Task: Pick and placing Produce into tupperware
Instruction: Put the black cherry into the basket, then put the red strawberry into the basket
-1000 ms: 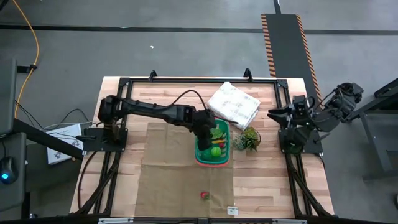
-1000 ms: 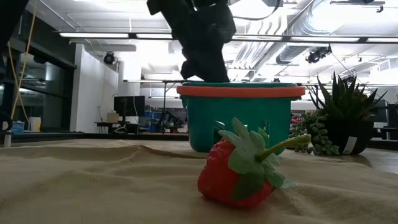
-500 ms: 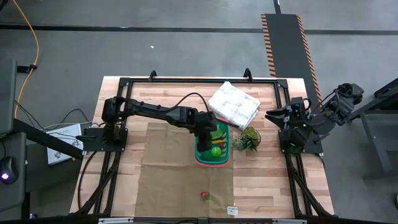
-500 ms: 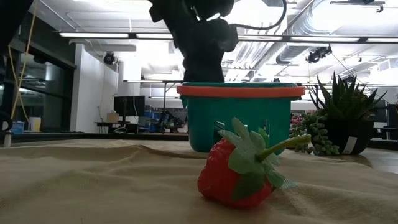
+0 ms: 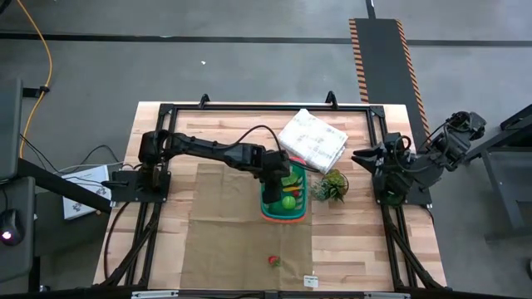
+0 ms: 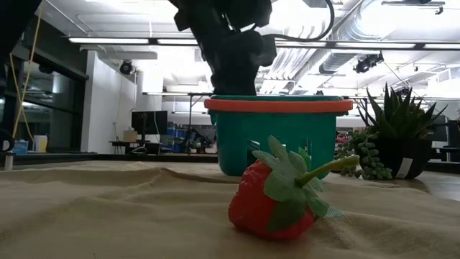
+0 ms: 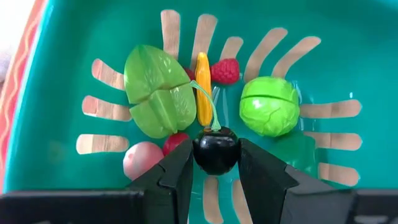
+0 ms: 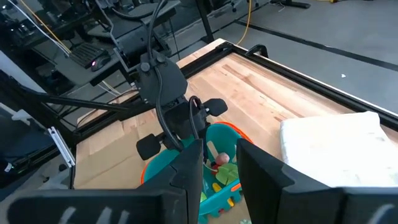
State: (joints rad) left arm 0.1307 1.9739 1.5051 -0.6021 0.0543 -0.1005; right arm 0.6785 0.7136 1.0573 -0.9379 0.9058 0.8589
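- Where the tan cloth (image 5: 241,224) covers the table (image 5: 349,249), we find the teal basket (image 5: 271,204) standing near its far right corner, just beside the spiky potted plant (image 5: 332,186) and the white cloth bundle (image 5: 312,139).
- We see the left gripper (image 7: 216,163) lowered into the basket, its fingers clamped on a dark cherry (image 7: 216,151) with a thin green stem.
- On the basket floor beneath it we count a large green leafy piece (image 7: 159,92), a round green cabbage (image 7: 269,106), a yellow-orange piece (image 7: 203,89), a raspberry (image 7: 224,70), a pale pink ball (image 7: 143,159) and a red piece (image 7: 176,140) touching that ball.
- We find one strawberry (image 6: 277,194) lying outside the basket on the cloth, well apart toward the near edge.
- We see the right gripper (image 8: 219,168) parked off at the table's right side, fingers slightly apart, holding nothing.
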